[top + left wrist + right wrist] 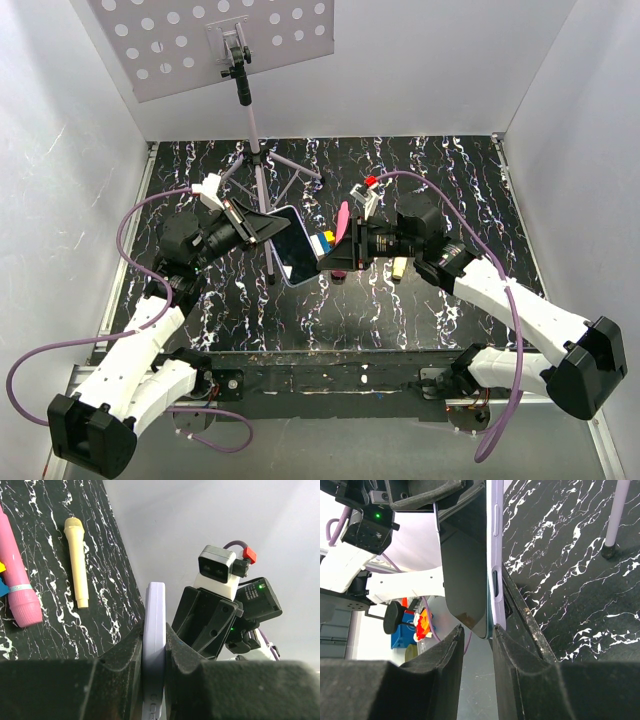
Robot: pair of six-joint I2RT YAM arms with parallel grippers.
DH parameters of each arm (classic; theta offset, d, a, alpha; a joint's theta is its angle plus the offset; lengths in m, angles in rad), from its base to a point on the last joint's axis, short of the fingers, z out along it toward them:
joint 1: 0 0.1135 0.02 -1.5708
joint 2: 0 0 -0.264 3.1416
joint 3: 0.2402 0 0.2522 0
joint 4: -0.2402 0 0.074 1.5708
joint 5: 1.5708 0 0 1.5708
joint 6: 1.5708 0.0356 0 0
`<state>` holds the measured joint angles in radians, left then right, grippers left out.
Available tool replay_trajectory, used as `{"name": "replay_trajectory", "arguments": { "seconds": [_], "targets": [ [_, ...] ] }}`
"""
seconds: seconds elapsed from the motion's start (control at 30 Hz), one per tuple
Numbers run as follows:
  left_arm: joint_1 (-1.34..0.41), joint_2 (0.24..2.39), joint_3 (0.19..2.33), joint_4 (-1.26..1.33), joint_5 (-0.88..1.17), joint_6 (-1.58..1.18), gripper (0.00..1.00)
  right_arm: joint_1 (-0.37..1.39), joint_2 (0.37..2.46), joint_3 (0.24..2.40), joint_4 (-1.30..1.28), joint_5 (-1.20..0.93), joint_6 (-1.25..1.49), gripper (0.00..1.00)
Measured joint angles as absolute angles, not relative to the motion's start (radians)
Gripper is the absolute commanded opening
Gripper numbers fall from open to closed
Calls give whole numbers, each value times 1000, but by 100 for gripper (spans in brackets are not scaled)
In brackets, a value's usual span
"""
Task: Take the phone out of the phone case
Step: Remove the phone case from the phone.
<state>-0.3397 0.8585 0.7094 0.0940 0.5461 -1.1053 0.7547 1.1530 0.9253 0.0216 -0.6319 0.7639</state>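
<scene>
1. Our left claw (154, 637) clamps the case (155, 605) edge-up above the bench's (400, 310) middle, steadying it.
2. Our right claw (479, 630) straddles the seated phone's (465, 565) corner, likely to peel it; we cannot tell whether it pinches.

Phone case (154, 630) edge-on between the left jaws, cream toy microphone (76, 562) and pink tube (17, 580) on the table (107, 580).

The phone (465, 570) has a glossy black, mirror-smooth screen. The phone case (154, 625) looks like smooth, matt lavender plastic. The table (380, 310) is black with white marble-like veins.
</scene>
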Motion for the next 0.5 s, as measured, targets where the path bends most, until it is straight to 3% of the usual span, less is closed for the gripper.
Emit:
{"name": "replay_trajectory", "arguments": {
  "seconds": [0.5],
  "targets": [
    [-329,900,644,243,573,-1220,0,753,1201,888,149,-694,855,35]
  ]
}}
